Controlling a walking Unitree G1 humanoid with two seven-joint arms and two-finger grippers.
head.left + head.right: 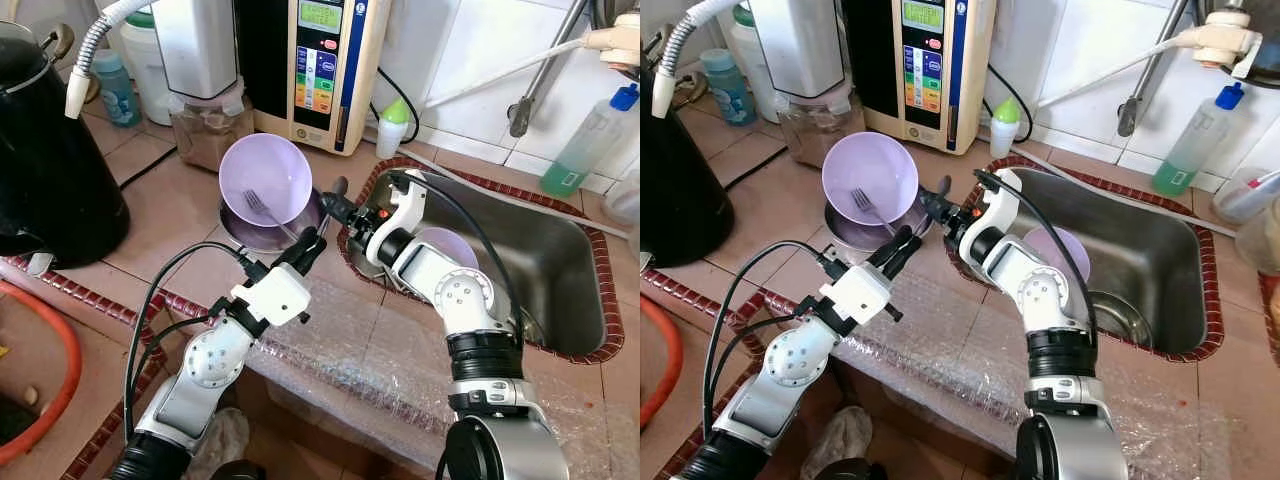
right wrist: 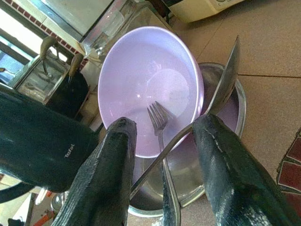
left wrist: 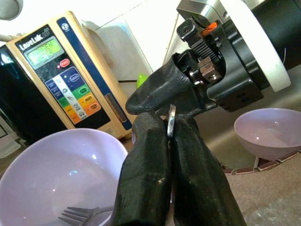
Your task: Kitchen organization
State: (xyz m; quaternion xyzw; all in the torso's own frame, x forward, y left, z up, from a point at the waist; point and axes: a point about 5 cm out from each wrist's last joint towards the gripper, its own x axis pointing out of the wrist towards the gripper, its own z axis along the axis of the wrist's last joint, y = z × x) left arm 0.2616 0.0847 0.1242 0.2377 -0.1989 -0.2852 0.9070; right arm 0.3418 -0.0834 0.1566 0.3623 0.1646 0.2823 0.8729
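1. Purple bowl (image 1: 266, 180): tilted on its side in a steel bowl (image 1: 240, 228) on the tiled bench (image 1: 180, 215), just beside the sink's (image 1: 560, 270) near-left corner; a fork (image 1: 262, 207) lies inside it.
2. Spoon (image 2: 221, 89): its handle is clamped between the closed fingers of the left pincer (image 1: 312, 247); its bowl end rises over the steel bowl's rim.
3. Right pincer (image 1: 335, 200): fingers (image 2: 106, 174) apart, straddling the spoon handle near the steel bowl, not gripping it.
4. Second purple bowl (image 1: 450, 245): lies in the sink, partly behind the right arm.
5. Water machine (image 1: 325, 65): stands against the tiled wall at the bench's back edge.
6. Black kettle (image 1: 50, 160): stands toward the bench's left end.
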